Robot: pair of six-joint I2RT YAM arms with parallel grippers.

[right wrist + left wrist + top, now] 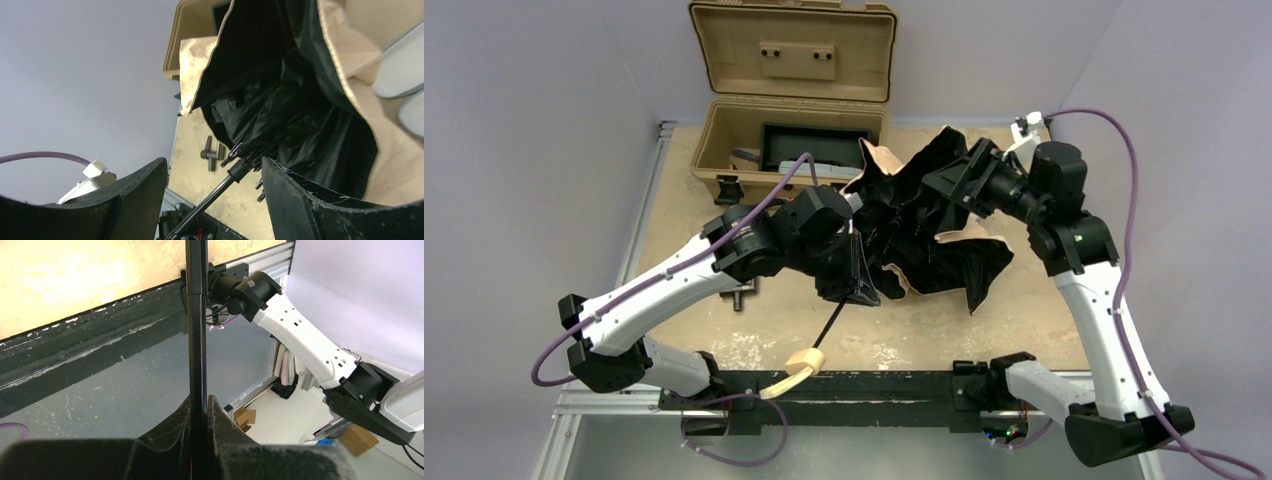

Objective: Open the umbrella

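Left end effector (198, 404) grips the thin black shaft (196, 315) of the cream-tan folding umbrella (924, 215) — right end effector (214, 166), at its two o'clock, gapes released.

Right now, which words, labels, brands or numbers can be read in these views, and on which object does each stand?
None can be read.
The umbrella and the toolbox show no print.
The cardboard boxes on the floor, in the left wrist view, are too small and blurred to tell.
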